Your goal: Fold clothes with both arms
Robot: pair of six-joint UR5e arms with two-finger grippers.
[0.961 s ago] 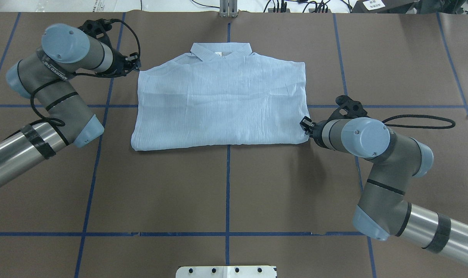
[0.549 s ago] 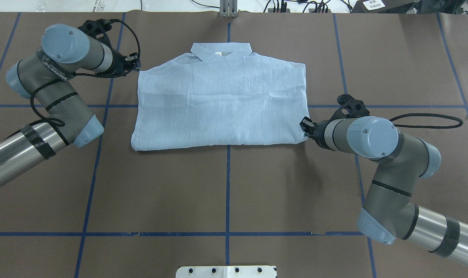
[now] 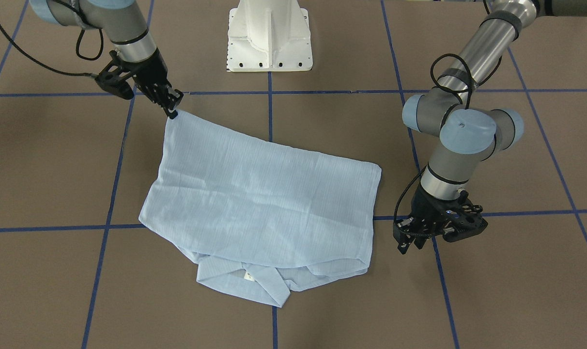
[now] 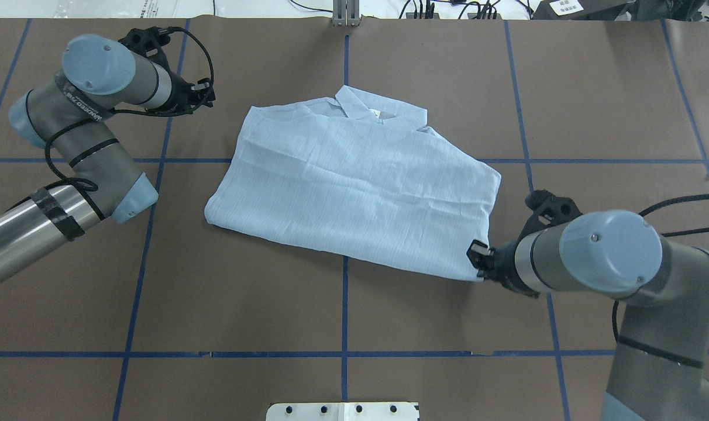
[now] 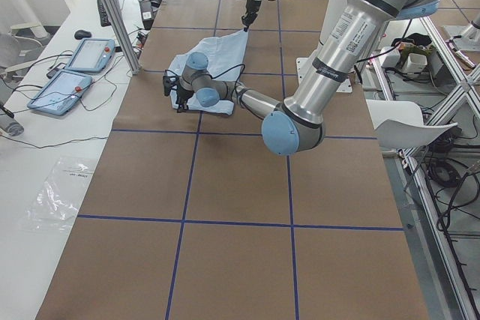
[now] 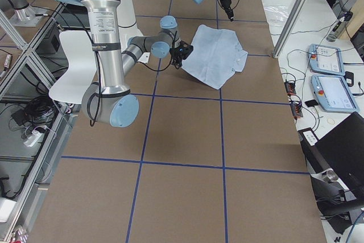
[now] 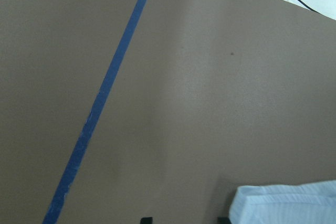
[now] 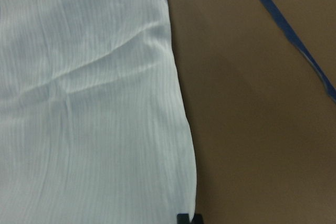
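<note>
While right fingers (image 3: 174,109) pinch the shirt (image 3: 259,194) corner, left fingers (image 3: 402,242) hang parted.

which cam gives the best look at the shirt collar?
Exterior front-facing: the collar lies nearest that camera, large and unobstructed. The overhead exterior view shows it smaller, at the far edge of the shirt. Both side views show it tiny at best. The wrist cameras catch only plain shirt fabric, no collar.

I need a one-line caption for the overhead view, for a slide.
Right gripper pinches the folded shirt's near corner; left gripper is open, off the cloth, above the taped table.
</note>
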